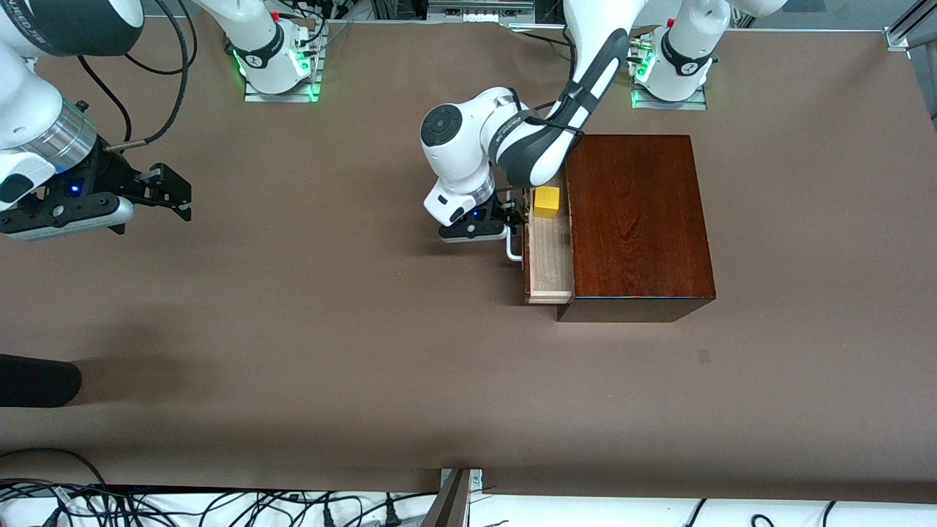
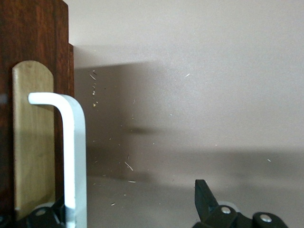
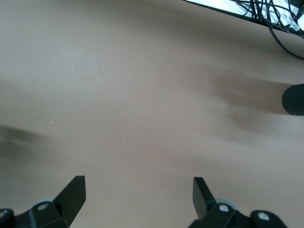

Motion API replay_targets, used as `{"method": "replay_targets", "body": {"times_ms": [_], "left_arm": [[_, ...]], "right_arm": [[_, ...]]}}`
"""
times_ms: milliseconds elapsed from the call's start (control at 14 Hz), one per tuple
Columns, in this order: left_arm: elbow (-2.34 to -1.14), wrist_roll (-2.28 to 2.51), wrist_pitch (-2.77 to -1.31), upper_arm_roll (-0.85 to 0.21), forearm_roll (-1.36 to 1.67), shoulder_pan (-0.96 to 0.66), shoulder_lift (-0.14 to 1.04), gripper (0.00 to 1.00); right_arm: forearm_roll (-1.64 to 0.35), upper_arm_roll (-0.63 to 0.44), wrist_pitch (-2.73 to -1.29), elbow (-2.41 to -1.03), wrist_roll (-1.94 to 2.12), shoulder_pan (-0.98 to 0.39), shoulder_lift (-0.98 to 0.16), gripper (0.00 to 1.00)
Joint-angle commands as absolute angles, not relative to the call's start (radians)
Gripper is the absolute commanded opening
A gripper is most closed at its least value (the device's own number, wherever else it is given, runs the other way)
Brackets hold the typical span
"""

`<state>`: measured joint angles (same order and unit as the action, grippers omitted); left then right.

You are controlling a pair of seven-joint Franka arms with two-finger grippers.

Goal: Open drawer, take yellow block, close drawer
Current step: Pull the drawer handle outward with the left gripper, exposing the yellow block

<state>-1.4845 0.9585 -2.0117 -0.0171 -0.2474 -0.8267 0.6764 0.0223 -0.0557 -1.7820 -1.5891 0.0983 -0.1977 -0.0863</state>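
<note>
The mahogany box [image 1: 637, 219] stands toward the left arm's end of the table. Its drawer [image 1: 549, 260] is pulled partly out, showing the pale tray. The yellow block [image 1: 546, 201] lies in the tray at the end farther from the front camera. The white handle [image 1: 514, 250] sticks out from the drawer front. My left gripper [image 1: 512, 217] is open at the handle. In the left wrist view the handle [image 2: 72, 142] runs just inside one finger of the left gripper [image 2: 130, 199], with the other finger [image 2: 203, 197] well apart. My right gripper [image 1: 172, 194] [image 3: 137, 187] is open, empty and waits over bare table.
A black cylindrical object [image 1: 36, 380] [image 3: 293, 99] pokes in at the right arm's end, near the front edge. Cables [image 1: 219, 509] run along the table's front edge. The arm bases [image 1: 278, 66] stand along the back edge.
</note>
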Motion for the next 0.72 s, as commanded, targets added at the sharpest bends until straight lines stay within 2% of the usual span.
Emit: {"method": "replay_targets", "body": {"times_ms": [0, 143, 358, 645], "left_arm": [[-1.378, 0.98, -1.918, -0.034, -0.204, -0.85, 0.689, 1.0], [-1.323, 0.93, -1.804, -0.032, -0.206, -0.85, 0.681, 1.0], [-1.264, 0.849, -1.711, -0.026, -0.204, -0.839, 0.657, 1.0], [-1.259, 0.652, -1.629, -0.032, -0.187, -0.686, 0.511, 1.0]], "right_arm": [[0.02, -0.052, -1.787, -1.585, 0.092, -0.192, -0.087, 1.0], [0.026, -0.052, -1.787, -1.585, 0.092, -0.192, -0.089, 1.0], [0.026, -0.052, -1.787, -1.585, 0.092, -0.192, -0.091, 1.0], [0.026, -0.051, -1.781, -1.585, 0.095, -0.198, -0.091, 1.0]]}}
